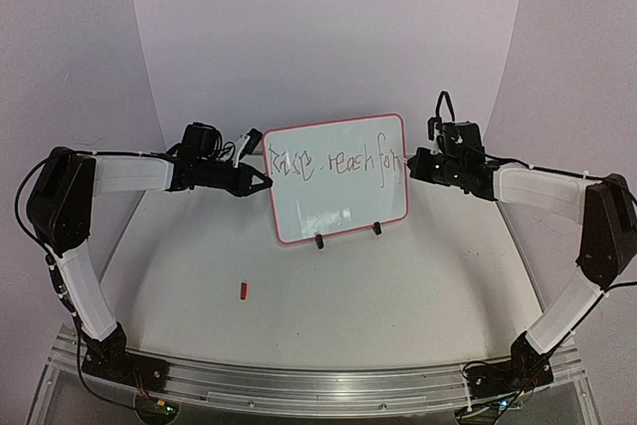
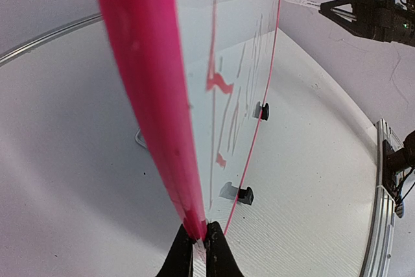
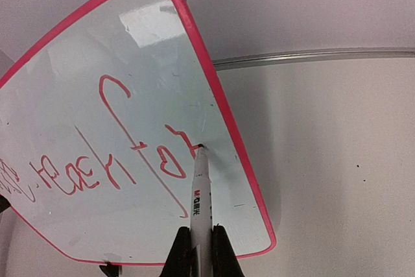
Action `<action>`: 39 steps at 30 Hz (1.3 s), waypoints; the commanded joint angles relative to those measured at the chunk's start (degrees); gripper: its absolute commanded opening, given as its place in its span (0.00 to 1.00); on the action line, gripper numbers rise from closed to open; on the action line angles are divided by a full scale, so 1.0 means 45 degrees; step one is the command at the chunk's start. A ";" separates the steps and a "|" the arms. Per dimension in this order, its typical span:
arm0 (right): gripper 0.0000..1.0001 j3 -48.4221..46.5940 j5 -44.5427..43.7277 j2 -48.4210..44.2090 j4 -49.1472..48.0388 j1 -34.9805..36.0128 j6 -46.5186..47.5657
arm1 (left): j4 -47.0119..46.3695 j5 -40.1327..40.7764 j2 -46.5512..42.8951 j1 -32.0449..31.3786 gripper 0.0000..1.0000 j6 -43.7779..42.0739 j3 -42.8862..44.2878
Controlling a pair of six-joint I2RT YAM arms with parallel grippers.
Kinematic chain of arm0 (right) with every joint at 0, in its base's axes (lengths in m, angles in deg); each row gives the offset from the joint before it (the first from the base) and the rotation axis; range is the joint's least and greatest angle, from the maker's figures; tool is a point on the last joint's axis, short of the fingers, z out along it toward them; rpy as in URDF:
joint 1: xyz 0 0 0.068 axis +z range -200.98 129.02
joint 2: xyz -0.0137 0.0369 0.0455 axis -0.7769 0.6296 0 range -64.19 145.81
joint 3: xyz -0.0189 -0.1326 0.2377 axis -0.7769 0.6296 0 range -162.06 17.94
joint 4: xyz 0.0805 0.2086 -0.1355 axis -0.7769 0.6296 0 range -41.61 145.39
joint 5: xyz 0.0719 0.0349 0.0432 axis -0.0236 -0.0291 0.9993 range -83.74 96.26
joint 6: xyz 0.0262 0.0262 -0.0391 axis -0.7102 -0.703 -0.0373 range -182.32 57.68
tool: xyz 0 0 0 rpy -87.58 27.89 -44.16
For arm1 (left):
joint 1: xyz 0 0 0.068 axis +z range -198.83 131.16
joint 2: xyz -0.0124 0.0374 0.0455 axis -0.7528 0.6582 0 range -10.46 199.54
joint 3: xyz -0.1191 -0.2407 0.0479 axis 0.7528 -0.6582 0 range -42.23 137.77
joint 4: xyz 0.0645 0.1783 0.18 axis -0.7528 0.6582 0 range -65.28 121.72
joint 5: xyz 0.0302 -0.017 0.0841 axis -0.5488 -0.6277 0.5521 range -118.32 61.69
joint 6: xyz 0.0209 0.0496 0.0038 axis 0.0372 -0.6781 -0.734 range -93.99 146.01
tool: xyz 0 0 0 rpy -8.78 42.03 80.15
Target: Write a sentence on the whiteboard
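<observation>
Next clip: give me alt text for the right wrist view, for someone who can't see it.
The right pincer grips a white marker whose tip touches the whiteboard at the end of the handwritten sentence. The pink-framed board fills the left of the view, seen at a slant, with the pale table beyond.

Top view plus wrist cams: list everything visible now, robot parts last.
whiteboard: one, white, pink-red frame, upright mid-table
clip feet: two, black, under its bottom edge
writing: one line, red, across board's top
marker: one, white, tip on the board
small object: one, red, on table before the board
table: one, white, under everything
left fingers: black, shut on whiteboard's edge
right fingers: black, shut on marker
</observation>
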 commanded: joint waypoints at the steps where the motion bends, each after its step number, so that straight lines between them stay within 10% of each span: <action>1: 0.00 -0.0373 -0.0608 -0.0132 -0.0338 -0.0092 -0.0103 | 0.0538 0.0876 -0.0253 0.0038 0.00 -0.0579 0.0087; 27: 0.00 0.0997 0.1644 -0.3044 -0.0130 0.0014 -0.0393 | 0.0643 0.0689 -0.0191 0.0038 0.00 -0.0366 0.0168; 39: 0.00 0.0899 0.1057 -0.2059 -0.0794 0.4077 -0.0496 | 0.0613 0.0429 -0.0354 0.0035 0.00 -0.0241 0.0067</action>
